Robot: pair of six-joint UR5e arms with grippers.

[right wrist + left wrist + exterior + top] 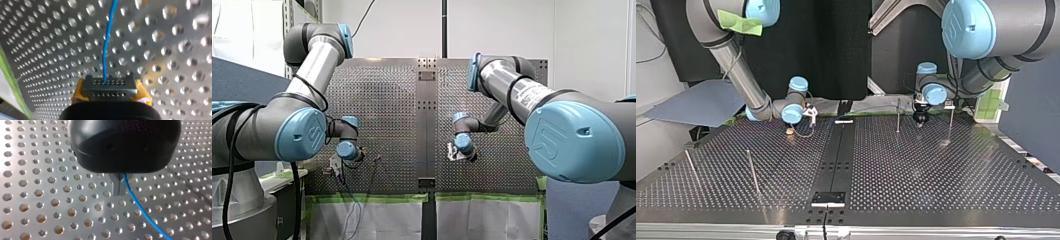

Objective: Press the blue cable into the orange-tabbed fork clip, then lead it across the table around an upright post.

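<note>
The thin blue cable (140,207) comes out at my left gripper's (118,187) metal fingers, which are shut on it just above the perforated table (50,202). In the right wrist view the blue cable (107,45) runs straight ahead from my right gripper (109,87), whose black tips between yellow pads (143,93) are shut on it. In the top view my right gripper (808,112) hangs with orange at its fingertips, a thin loop of its wrist camera's wire beside it. My left gripper (920,118) stands between two upright posts (898,115).
Two more posts (752,170) stand nearer the camera at the top view's left. A black bracket (828,198) sits on the table's centre strip. Green tape (372,198) lines the table's edge by the arms.
</note>
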